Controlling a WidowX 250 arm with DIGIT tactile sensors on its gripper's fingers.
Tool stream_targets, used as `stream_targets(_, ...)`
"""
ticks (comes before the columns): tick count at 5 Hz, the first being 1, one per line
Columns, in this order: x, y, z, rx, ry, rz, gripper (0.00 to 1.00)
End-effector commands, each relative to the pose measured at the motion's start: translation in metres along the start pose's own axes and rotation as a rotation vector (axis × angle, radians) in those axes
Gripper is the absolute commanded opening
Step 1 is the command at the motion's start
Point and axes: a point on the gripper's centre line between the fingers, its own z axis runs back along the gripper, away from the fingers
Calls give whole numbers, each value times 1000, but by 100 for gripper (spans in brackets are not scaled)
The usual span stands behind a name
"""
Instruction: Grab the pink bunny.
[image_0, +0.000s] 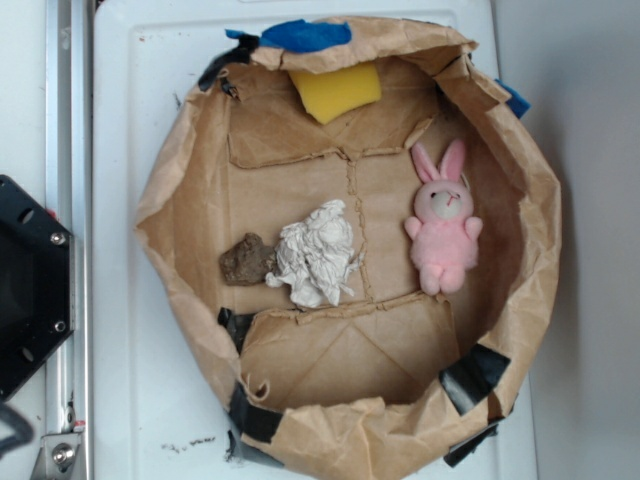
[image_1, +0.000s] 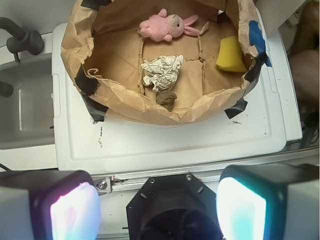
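The pink bunny (image_0: 444, 224) lies right of the crumpled paper ball (image_0: 316, 253): likely light, soft plush (squeeze its torso). The gripper (image_1: 157, 210) hangs spread wide.

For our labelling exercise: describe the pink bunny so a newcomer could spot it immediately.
Find the brown paper tub on the white lid. Inside, along the wall farthest from the robot base, lies the bunny, apart from the sponge, paper ball and brown lump. It alone is pink and fluffy, with two ears.
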Motion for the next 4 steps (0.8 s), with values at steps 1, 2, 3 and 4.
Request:
stream_targets(1, 0, 0, 0, 0, 0, 0, 100)
stream_targets(2, 49, 22, -18, 45, 12, 47, 100)
stream_targets(3, 82, 39, -25, 58, 0, 68, 100)
stream_targets(4, 81, 39, -23, 63, -9, 69, 100)
